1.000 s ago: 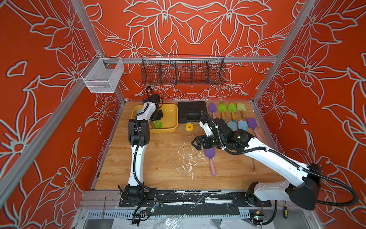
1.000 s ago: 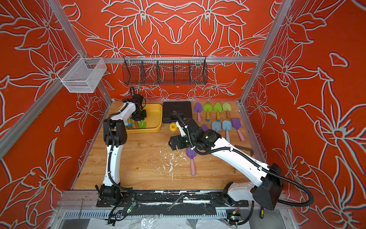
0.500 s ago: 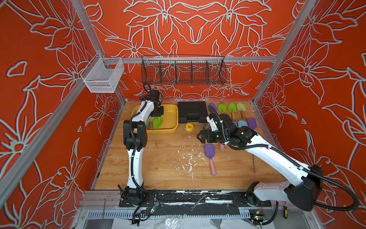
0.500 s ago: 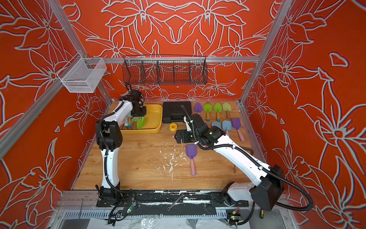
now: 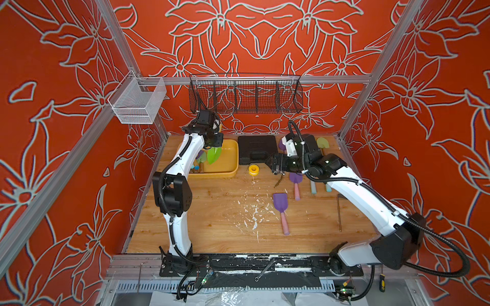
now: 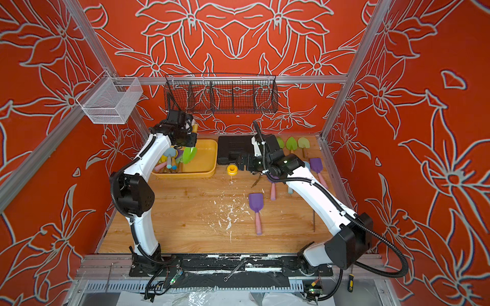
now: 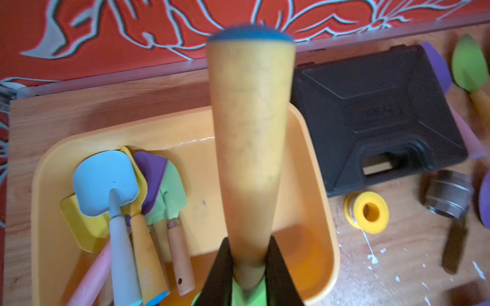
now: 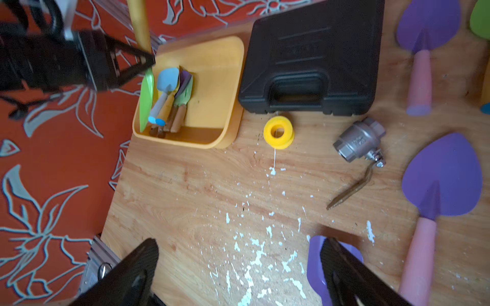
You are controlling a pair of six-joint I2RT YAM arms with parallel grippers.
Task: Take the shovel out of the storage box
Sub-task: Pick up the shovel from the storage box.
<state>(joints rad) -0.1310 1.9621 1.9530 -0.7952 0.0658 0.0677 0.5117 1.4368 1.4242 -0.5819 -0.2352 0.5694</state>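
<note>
Nearest, right gripper [image 5: 274, 165] at one o'clock, jaws wide and empty. Farther back, eleven o'clock, left gripper [image 7: 249, 254] pinches the green shovel [image 7: 249, 132] at its neck, blade over the box [image 5: 222, 173]; looks light, stiff, smooth tapered handle could slip

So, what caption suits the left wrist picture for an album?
The left gripper clamps the green shovel by its wooden handle above the yellow storage box.

On the table [image 5: 212, 233], storage box [image 5: 228, 161] is sitting back-left, tool case [image 5: 256, 149] just beside it on the right. In the box's left part, shovel pile [image 7: 106, 180] is lying; raised shovel [image 5: 213, 155] is hanging over the box. In front of the case, tape roll [image 5: 253, 169] is lying, valve [image 8: 358, 139] right of it. 1 loose shovel [image 5: 280, 202] is lying mid-table.
</note>
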